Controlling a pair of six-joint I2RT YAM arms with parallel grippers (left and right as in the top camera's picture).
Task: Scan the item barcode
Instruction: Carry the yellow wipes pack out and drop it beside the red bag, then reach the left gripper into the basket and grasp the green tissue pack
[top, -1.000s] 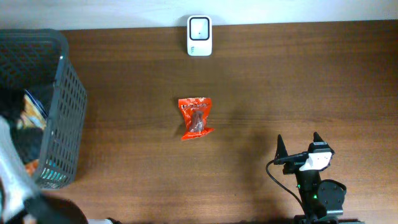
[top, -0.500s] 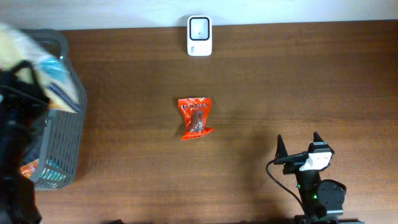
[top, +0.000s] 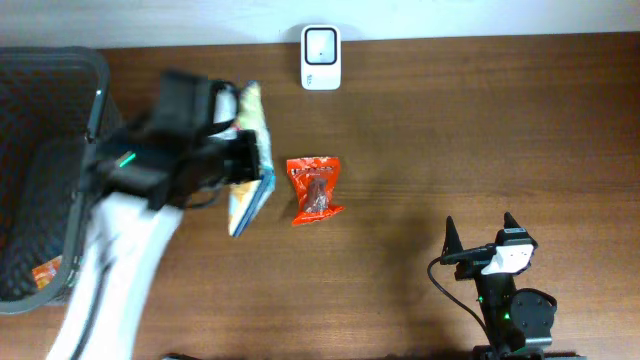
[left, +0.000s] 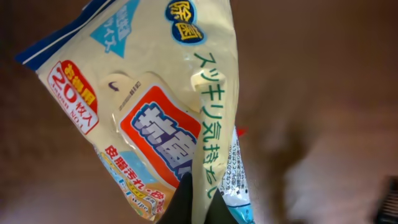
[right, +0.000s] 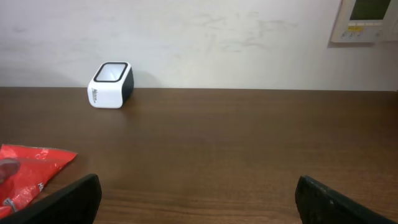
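Observation:
My left gripper (top: 243, 160) is shut on a cream, blue and orange pack of wet wipes (top: 250, 165), held above the table just left of a red snack packet (top: 315, 190). In the left wrist view the pack (left: 161, 106) fills the left and middle of the frame, and my left gripper (left: 200, 200) pinches its lower edge between dark fingers. The white barcode scanner (top: 321, 58) stands at the table's far edge, also seen as a scanner (right: 111, 84) in the right wrist view. My right gripper (top: 480, 236) rests open near the front right, its jaws wide apart over bare wood (right: 198, 199).
A dark mesh basket (top: 95, 75) stands at the left edge with an orange item (top: 45, 270) inside. The red packet (right: 31, 168) lies at the left in the right wrist view. A wall panel (right: 367, 18) hangs behind the table at the right.
My left arm has lifted the wipes pack out of the basket and swung it right, to just beside the red packet. The right arm has not moved.

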